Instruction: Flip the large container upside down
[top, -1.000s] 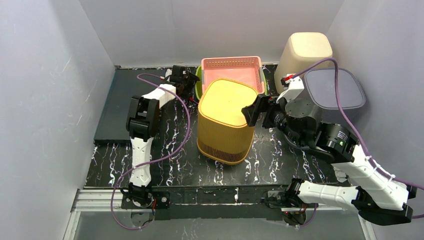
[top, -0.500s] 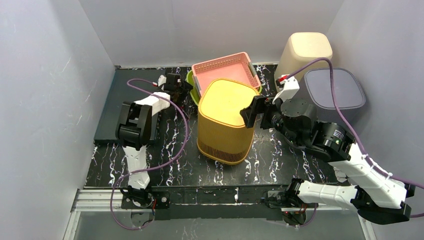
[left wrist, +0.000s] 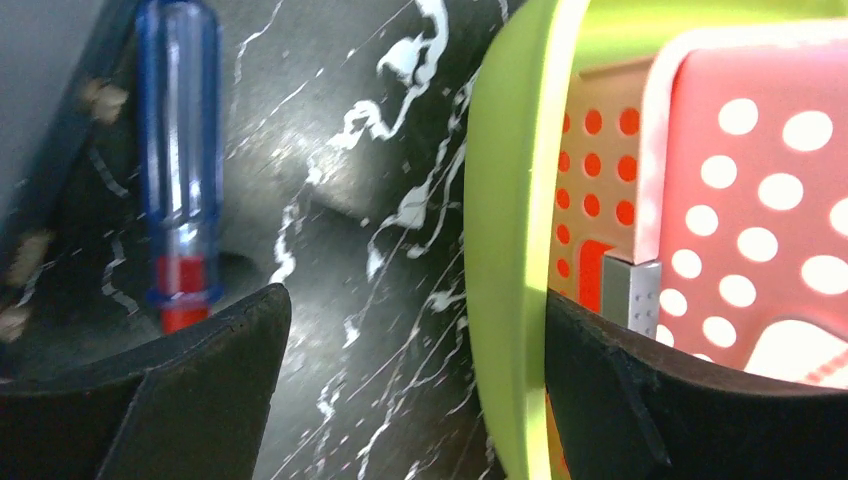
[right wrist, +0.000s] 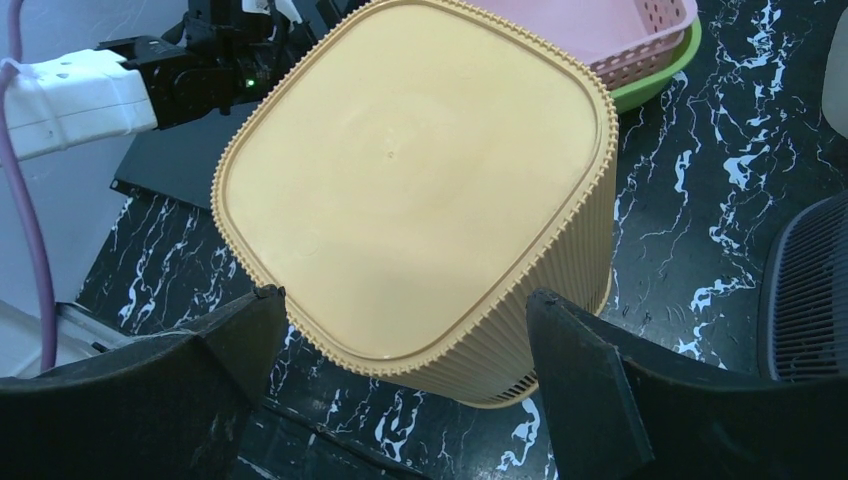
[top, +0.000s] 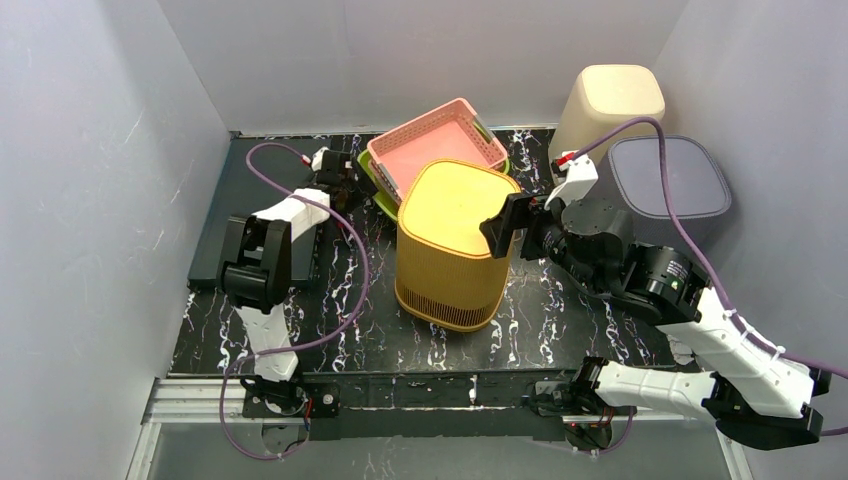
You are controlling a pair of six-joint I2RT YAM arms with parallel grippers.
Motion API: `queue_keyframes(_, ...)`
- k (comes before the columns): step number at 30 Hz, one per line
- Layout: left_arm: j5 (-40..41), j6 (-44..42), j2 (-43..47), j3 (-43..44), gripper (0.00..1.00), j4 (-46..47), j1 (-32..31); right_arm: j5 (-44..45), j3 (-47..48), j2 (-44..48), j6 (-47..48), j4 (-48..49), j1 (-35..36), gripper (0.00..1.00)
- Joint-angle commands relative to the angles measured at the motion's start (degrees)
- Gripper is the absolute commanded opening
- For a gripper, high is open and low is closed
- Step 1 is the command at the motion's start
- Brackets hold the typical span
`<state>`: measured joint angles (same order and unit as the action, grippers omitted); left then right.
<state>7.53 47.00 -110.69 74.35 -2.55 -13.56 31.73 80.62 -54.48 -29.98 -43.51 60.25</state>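
Black marbled table [top: 330, 340], grey walls. Yellow container [top: 450, 250] stands mid-table, closed flat face up. R gripper [top: 503, 224] hovers by its top right edge, jaws wide, nothing held. L gripper [top: 347, 182] further back, jaws wide w/ the green basket [left wrist: 510, 250] rim btwn them; contact unclear. Pink basket [top: 432, 140] sits tilted in the green one. Screwdriver [left wrist: 178, 200] lies left of them. Beige bin [top: 610, 105] & grey bin [top: 665, 180] far right.

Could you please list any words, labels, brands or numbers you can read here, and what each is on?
None can be read.
The yellow container, pink basket, green basket and screwdriver show no print; nothing else shows lettering clear enough to read.
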Motion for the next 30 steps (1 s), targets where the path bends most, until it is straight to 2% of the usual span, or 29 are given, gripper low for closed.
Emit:
queue_keyframes(1,0.55,-10.40,6.66,-4.67,0.88,-8.30,0.55,0.50,-0.49,0.49,0.57,2.11,0.07,0.99)
queue_keyframes(8,-6.50,-13.25,6.62,-6.82,0.88,-7.37,0.55,-0.61,-0.95,0.12,0.58,2.90,0.08,0.99)
queue_keyframes(13,-16.10,-10.53,6.28,-8.95,0.88,-0.91,0.60,-0.86,-0.91,0.13,0.49,2.74,0.08,0.99)
queue_keyframes(16,-19.12,-7.75,5.72,-8.84,0.88,2.23,0.38,-0.62,-0.98,0.20,0.45,2.97,0.10,0.99)
queue_keyframes(20,-14.47,-7.81,3.20,-6.81,0.87,-1.58,0.38,-0.98,-0.83,-0.08,0.43,3.00,0.08,0.99)
queue_keyframes(24,-3.26,-10.02,0.55,-5.26,0.83,-12.61,0.44,-0.61,-0.71,0.12,0.45,2.68,0.08,0.99)
queue_keyframes(26,0.58,-10.43,1.15,-6.35,0.80,-15.75,0.47,-0.26,-1.00,0.45,0.45,2.84,0.09,0.99)
queue_keyframes(30,2.51,-10.89,5.62,-10.89,0.72,-16.40,0.38,-2.20,-0.57,-0.57,1.26,4.03,0.10,0.99)
